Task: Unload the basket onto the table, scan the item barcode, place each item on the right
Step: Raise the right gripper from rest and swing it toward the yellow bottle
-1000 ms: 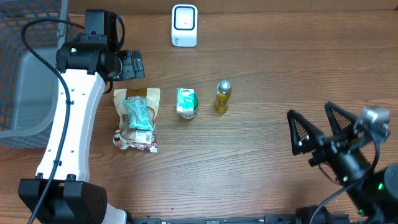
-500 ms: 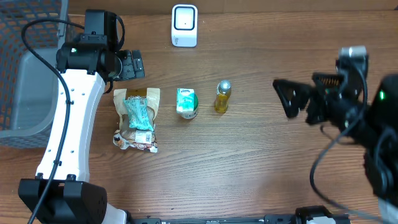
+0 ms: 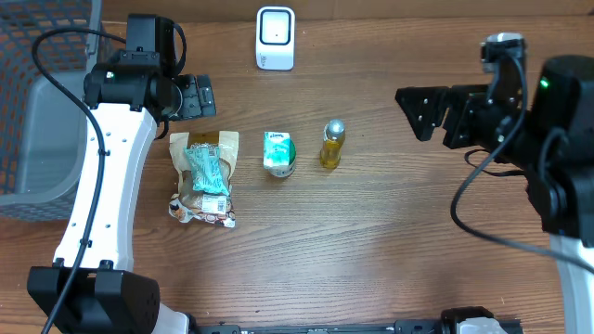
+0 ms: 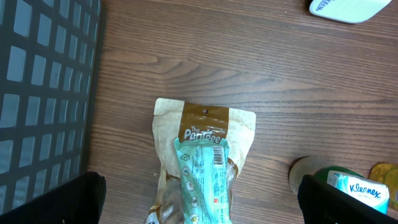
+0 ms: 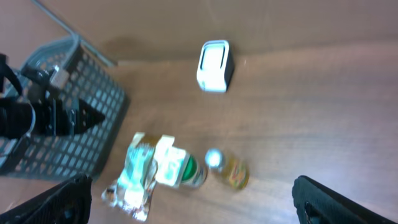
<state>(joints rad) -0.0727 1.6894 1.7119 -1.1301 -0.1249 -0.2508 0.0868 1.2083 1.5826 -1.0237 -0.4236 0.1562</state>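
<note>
Three items in row mid-table: brown snack pouch [image 3: 202,190] with teal packet [image 3: 206,169] on top at left, Kleenex pack [image 3: 277,153] middle, yellow bottle [image 3: 331,145] right. White scanner [image 3: 276,38] far centre, well apart. Left gripper [image 3: 196,96] just beyond pouch, fingers spread, empty. Right gripper [image 3: 434,113] right of bottle, spread wide too, nothing held. Grey basket [image 3: 37,121] at left edge.

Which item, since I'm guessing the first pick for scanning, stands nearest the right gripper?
The yellow bottle with the silver cap. It stands closest to the open right gripper; the green Kleenex pack and snack pouches lie farther left.
</note>
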